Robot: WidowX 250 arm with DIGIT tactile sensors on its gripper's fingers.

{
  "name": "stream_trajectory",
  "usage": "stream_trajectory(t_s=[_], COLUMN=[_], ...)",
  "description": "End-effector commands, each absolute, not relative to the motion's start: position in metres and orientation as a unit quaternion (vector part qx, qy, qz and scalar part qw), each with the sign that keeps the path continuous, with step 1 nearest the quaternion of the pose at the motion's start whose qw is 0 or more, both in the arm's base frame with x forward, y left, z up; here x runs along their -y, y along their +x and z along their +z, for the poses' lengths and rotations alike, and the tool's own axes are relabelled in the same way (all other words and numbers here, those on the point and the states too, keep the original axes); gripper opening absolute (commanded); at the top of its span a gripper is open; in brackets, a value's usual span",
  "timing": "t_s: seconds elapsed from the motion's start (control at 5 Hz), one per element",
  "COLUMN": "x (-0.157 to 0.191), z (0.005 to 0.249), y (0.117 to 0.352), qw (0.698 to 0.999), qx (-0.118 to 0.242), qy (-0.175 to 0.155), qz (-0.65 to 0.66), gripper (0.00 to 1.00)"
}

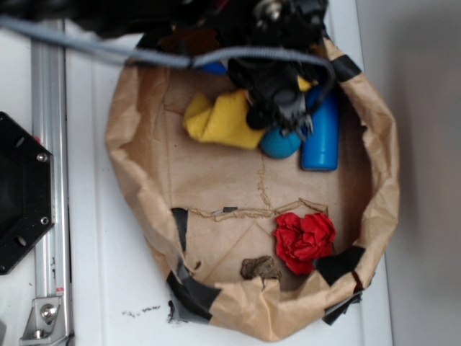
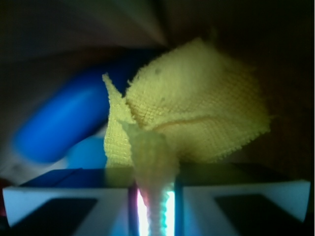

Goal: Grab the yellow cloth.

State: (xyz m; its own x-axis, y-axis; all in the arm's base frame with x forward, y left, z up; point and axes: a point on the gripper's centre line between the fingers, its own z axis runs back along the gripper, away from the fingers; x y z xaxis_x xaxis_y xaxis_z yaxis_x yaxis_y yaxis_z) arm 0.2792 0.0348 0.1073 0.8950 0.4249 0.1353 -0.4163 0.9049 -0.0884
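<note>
The yellow cloth lies crumpled at the back of a brown paper basin, its right end under my gripper. In the wrist view a pinched fold of the yellow cloth runs down between the two jaws, and my gripper is shut on it. The rest of the cloth fans out above the jaws. In the exterior view the black gripper body hides the contact itself.
A teal ball and a blue cylinder sit right beside the gripper. A red cloth and a small brown lump lie near the basin's front. A black mount and metal rail stand at left.
</note>
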Motion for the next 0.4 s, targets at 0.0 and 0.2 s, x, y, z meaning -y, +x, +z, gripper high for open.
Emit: stream_trajectory(t_s=[0.0,0.2], x=[0.022,0.027], z=[0.2,0.201], y=[0.273,0.262], qw=[0.996,0.997], qx=[0.056,0.056], qy=[-0.062,-0.057], qz=[0.008,0.0], gripper=[0.0,0.0])
